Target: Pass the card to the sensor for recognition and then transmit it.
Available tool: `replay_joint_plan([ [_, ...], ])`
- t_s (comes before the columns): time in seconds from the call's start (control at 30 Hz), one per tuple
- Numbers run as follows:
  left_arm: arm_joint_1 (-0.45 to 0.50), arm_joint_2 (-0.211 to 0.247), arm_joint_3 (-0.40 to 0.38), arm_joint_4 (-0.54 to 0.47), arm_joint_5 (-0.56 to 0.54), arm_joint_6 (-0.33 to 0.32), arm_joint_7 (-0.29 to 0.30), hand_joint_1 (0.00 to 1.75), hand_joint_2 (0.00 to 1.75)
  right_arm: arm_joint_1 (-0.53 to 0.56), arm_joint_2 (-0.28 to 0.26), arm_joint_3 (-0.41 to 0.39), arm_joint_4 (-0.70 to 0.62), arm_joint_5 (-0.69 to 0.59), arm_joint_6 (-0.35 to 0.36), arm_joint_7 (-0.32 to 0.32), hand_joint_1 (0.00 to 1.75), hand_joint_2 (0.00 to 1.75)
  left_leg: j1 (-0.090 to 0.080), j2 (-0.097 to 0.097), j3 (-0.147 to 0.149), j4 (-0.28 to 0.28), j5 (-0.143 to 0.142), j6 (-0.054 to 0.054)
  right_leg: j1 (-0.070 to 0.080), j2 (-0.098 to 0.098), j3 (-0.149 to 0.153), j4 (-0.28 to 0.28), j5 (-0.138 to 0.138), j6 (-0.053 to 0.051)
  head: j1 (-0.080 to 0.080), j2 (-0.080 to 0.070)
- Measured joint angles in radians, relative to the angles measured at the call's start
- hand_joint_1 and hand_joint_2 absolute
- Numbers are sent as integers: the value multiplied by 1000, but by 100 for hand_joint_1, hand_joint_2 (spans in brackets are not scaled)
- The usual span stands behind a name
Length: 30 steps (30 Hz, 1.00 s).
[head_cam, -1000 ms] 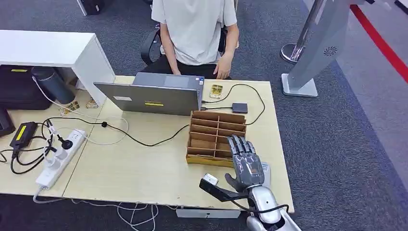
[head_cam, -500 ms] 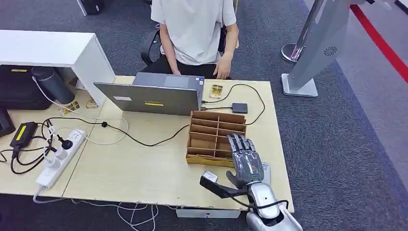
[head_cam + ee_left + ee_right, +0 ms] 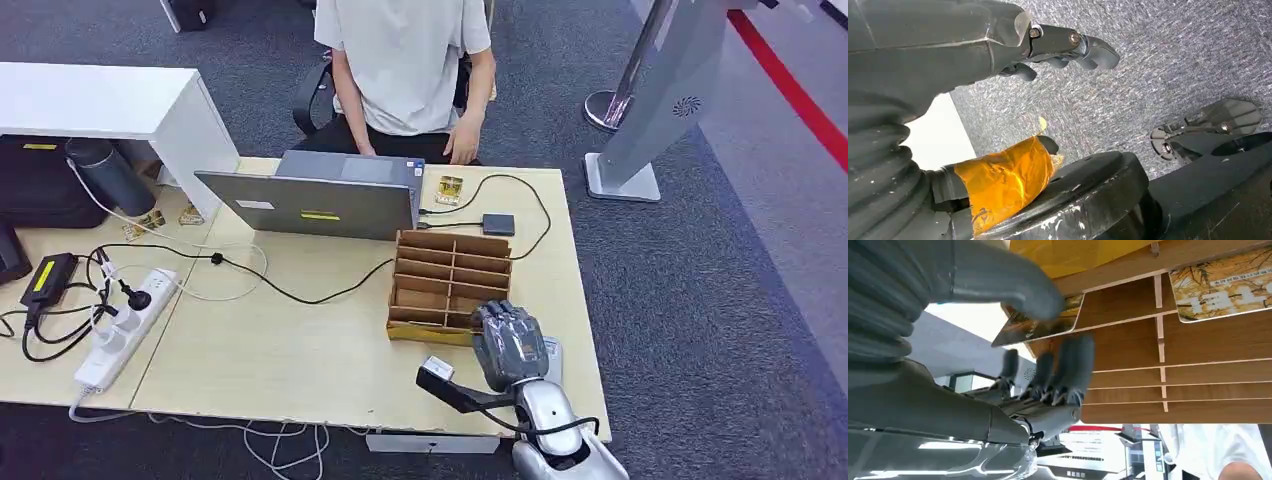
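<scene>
Laptop (image 3: 318, 200) behind organizer (image 3: 450, 283), sensor (image 3: 498, 224) right.

Even, bright indoor light, soft shadows; right wrist view's near fingers motion-blurred.

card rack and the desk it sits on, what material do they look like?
Card rack: looks like thin plywood or fibreboard, brown with a matte finish; wood grain and slotted dividers show in the right wrist view. Desk: pale wood-look surface, probably laminate board, smooth and low-sheen with faint grain.
</scene>
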Motion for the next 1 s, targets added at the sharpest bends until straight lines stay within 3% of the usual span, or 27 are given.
replay_joint_plan([
  [0.37,0,0,-9,0,-5,-18,-7,0,175,0,0,0,-2,-2,-14,-6,175,175,0,0,0,0,0,0,0,0,0,0,0,0,0,0],
  [0.83,0,0,-23,0,-6,19,-23,0,175,0,0,-25,-26,-64,-31,-34,175,175,0,0,0,0,0,0,0,0,0,0,0,0,0,0],
  [1.0,0,0,-24,0,-6,25,-23,0,175,-39,-14,-63,-65,-173,71,-57,175,175,0,1,0,0,1,0,0,1,0,0,1,0,0,0],
])
